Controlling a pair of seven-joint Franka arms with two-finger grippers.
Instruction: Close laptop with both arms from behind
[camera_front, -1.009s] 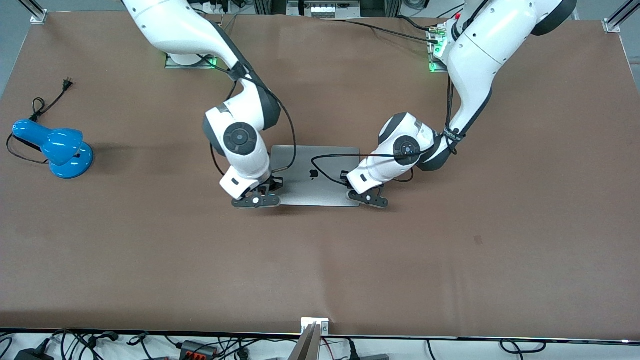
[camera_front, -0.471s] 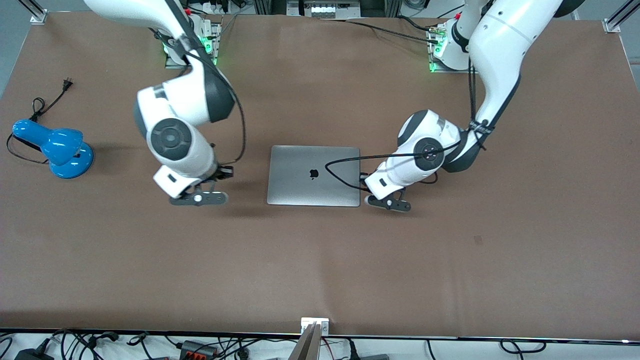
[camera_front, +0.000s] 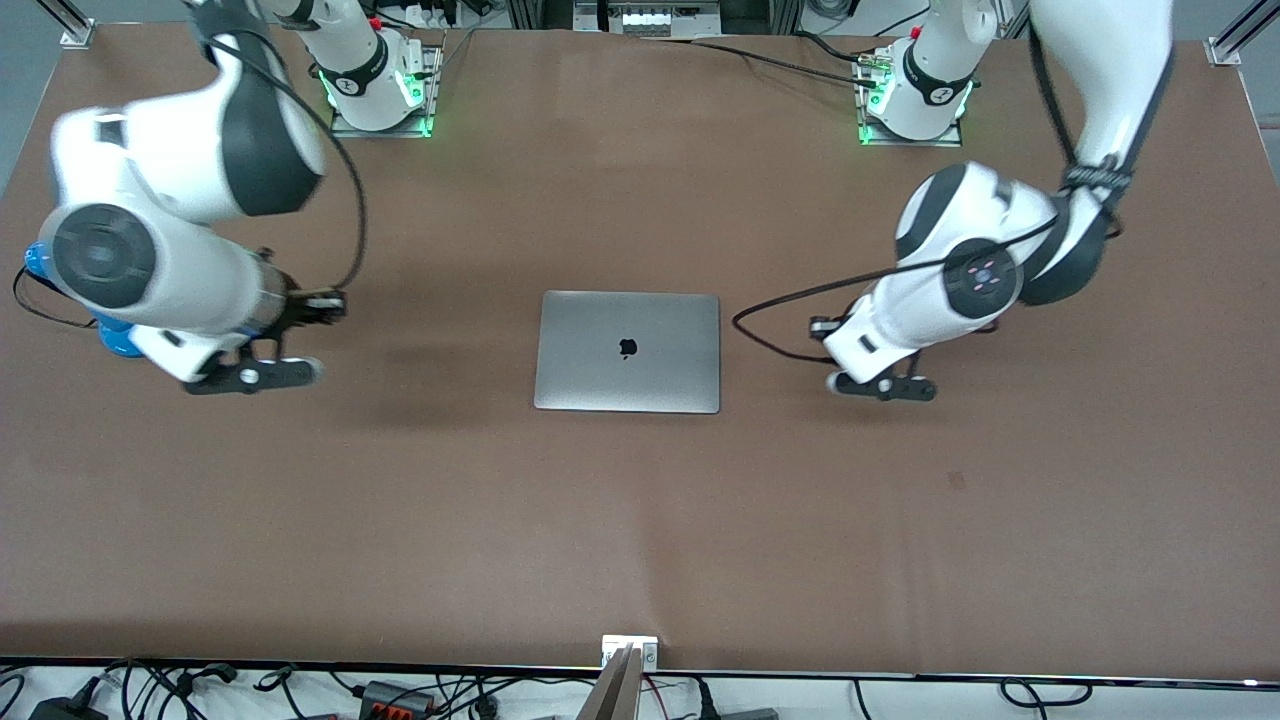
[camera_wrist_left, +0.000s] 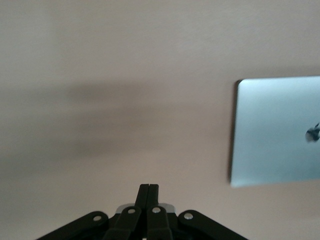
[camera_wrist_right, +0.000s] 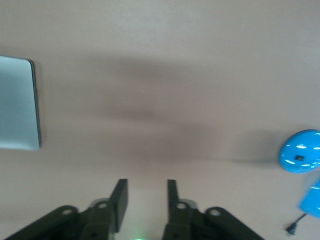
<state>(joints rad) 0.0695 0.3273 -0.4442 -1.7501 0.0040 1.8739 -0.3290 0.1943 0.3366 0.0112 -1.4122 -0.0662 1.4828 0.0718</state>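
1. The laptop (camera_front: 627, 352) lies flat and shut in the middle of the brown desk (camera_front: 640, 520), its silver lid up with the dark apple logo (camera_front: 627, 348) showing.
2. The left gripper (camera_front: 882, 388) hangs over bare desk just beside the laptop's edge toward the left arm's end, apart from it. In the left wrist view its jaws are clenched together with nothing between them, and the laptop (camera_wrist_left: 278, 131) shows off to one side.
3. The right gripper (camera_front: 250, 376) is over bare desk toward the right arm's end, well apart from the laptop. In the right wrist view its jaws stand parted with a clear gap and grasp nothing; one end of the laptop (camera_wrist_right: 18, 104) shows at the picture's edge.
4. A blue desk lamp (camera_front: 113, 340) sits at the right arm's end of the desk, mostly covered by the right arm in the front view; its blue head (camera_wrist_right: 300, 151) shows in the right wrist view.
5. A black cord (camera_front: 30, 305) lies beside the lamp.
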